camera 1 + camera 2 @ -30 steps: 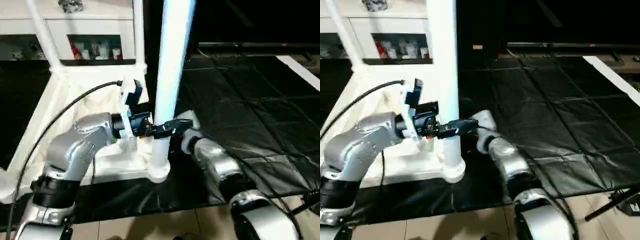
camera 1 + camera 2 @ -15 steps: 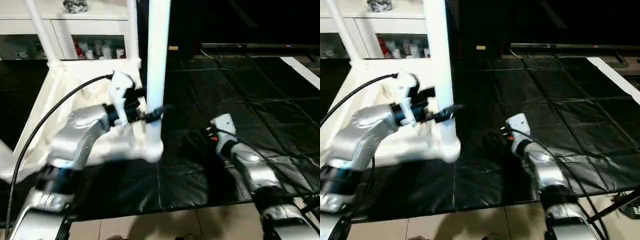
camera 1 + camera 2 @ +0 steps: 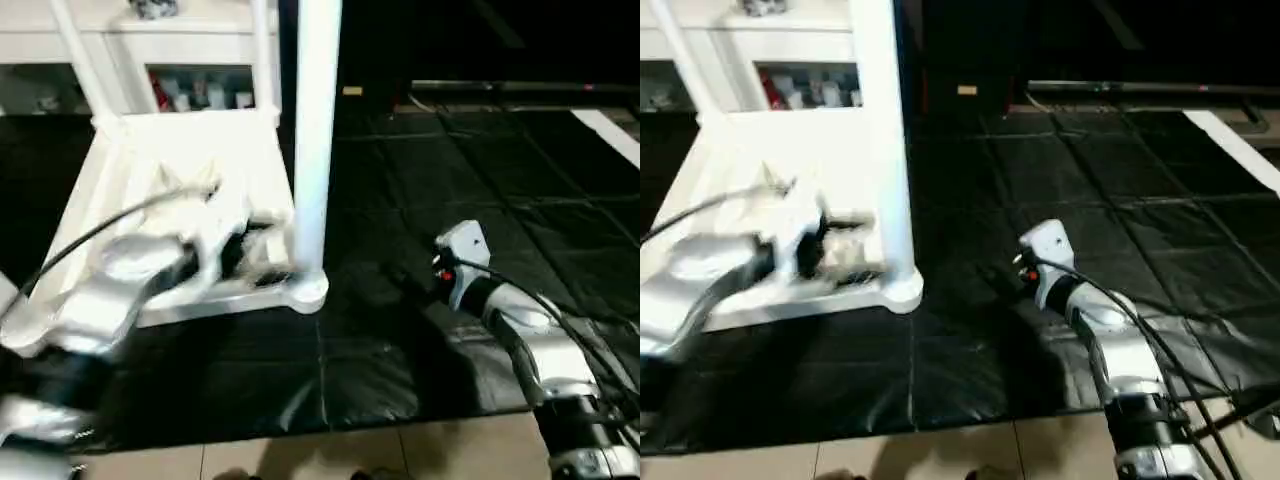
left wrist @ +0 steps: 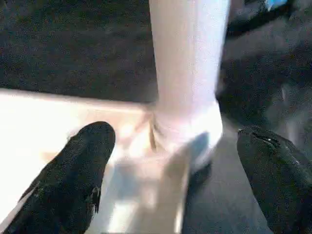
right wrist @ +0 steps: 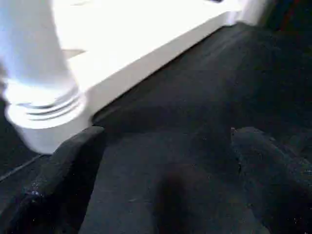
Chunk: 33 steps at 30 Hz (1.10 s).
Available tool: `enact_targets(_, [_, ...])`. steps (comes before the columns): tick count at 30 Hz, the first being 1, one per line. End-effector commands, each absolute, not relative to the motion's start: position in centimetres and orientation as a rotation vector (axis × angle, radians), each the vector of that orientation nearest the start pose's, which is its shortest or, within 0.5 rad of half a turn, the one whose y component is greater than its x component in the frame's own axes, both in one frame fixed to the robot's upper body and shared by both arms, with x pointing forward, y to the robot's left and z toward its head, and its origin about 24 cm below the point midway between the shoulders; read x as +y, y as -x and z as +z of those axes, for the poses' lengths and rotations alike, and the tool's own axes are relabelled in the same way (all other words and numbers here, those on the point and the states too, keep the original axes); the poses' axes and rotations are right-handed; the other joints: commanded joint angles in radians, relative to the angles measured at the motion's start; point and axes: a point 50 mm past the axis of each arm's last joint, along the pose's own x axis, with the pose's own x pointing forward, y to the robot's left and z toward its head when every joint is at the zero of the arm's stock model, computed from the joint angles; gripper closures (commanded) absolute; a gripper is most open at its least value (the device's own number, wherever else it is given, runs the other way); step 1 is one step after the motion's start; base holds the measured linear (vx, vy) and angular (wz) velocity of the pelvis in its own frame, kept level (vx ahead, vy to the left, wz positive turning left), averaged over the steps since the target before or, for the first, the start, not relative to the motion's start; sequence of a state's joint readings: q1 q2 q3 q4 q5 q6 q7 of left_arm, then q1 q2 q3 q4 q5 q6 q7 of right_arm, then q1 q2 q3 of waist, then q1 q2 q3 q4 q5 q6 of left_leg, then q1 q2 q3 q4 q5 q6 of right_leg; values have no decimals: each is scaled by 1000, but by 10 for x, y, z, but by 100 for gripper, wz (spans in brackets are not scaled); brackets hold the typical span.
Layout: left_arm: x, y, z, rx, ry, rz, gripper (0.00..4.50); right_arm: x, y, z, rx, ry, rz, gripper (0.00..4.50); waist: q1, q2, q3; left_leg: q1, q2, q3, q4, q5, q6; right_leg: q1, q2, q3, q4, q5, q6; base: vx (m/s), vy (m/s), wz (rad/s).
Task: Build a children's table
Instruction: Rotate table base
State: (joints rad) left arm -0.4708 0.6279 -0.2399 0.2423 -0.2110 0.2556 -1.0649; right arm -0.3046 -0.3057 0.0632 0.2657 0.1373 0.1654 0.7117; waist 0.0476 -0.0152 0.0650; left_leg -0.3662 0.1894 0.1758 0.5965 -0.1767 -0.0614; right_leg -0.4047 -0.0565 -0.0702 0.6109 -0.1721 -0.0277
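The children's table lies upside down on the black mat, its white top [image 3: 170, 165] at the left. One white leg [image 3: 310, 140] stands upright in the near right corner socket [image 3: 305, 292], and two more legs [image 3: 262, 50] rise at the far corners. My left gripper [image 4: 175, 136] is open just short of that near leg [image 4: 187, 63], with its black fingers [image 4: 87, 165] on either side and clear of it. My right gripper [image 5: 163, 139] is open and empty over the mat, to the right of the leg's base [image 5: 41, 102]. The right forearm [image 3: 510, 320] reaches in from the lower right.
A white cabinet with glass doors [image 3: 190, 85] stands behind the table top. The black mat [image 3: 480, 170] spreads to the right, with a pale strip [image 3: 610, 130] at its far right edge. Tiled floor [image 3: 400, 450] runs along the front. A black cable [image 3: 80, 245] loops over my left arm.
Both grippers were at the upright leg a second ago. The right arm drew back to the right first, then the left arm pulled away to the left. The leg still stands in its socket.
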Motion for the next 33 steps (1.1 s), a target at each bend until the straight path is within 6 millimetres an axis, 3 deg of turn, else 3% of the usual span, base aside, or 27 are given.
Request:
enact_targets(1, [187, -305, 92, 382, -438, -1137, 2, -159, -295, 56, 202, 144, 781, 0, 2, 19, -65, 19, 37, -16, -75, -301, -9, 45, -73, 53, -87, -345, -158, 0, 0, 0])
enact_targets(7, [193, -314, 84, 469, -448, -1138, 55, -157, -283, 63, 224, 166, 915, 0, 16, 18, -65, 23, 36, -16, -74, -306, -10, 45, -78, 55, -93, -382, -133, 0, 0, 0])
enact_targets(14, [180, -325, 78, 475, -370, -1169, 112, -159, -261, 73, 282, 202, 1097, 0, 23, 16, -70, 12, 37, -17, -71, -255, 6, 56, -80, 53, -85, -296, -162, 0, 0, 0])
enact_targets(21, [175, -329, 73, 500, -389, -1189, 156, -161, -258, 74, 297, 211, 1105, 0, 24, 16, -69, 13, 35, -19, -69, -268, 6, 56, -83, 51, -94, -356, -144, 0, 0, 0])
enact_targets(22, [176, -330, 70, 518, -405, -1192, 172, -161, -257, 74, 302, 211, 1104, 0, 25, 25, -69, 15, 35, -19, -69, -275, 5, 54, -82, 50, -96, -362, -142, 0, 0, 0])
enact_targets(23, [176, -331, 70, 525, -409, -1193, 182, -161, -256, 75, 304, 211, 1104, 0, 23, 20, -67, 15, 34, -18, -69, -277, 8, 54, -79, 50, -100, -368, -136, 0, 0, 0])
enact_targets(24, [176, -331, 69, 531, -412, -1196, 190, -161, -256, 75, 305, 209, 1104, 0, 28, 28, -70, 15, 35, -21, -69, -270, 6, 56, -83, 51, -94, -360, -136, 0, 0, 0])
enact_targets(25, [176, -331, 68, 534, -413, -1198, 197, -161, -255, 75, 307, 208, 1104, 0, 27, 24, -69, 14, 35, -19, -70, -269, 8, 55, -81, 51, -98, -360, -134, 0, 0, 0])
enact_targets(29, [177, -332, 67, 556, -414, -1215, 226, -161, -255, 75, 310, 205, 1100, 0, 35, 27, -71, 16, 37, -19, -68, -264, 8, 54, -83, 50, -94, -345, -150, 0, 0, 0])
enact_targets(30, [177, -331, 67, 559, -415, -1216, 234, -160, -254, 75, 311, 205, 1099, 0, 39, 33, -71, 17, 39, -20, -69, -269, 5, 53, -84, 50, -93, -339, -155, 0, 0, 0])
enact_targets(33, [179, -332, 67, 561, -427, -1204, 244, -160, -254, 74, 311, 204, 1099, 0, 43, 30, -72, 16, 38, -19, -69, -268, 4, 55, -84, 50, -91, -320, -159, 0, 0, 0])
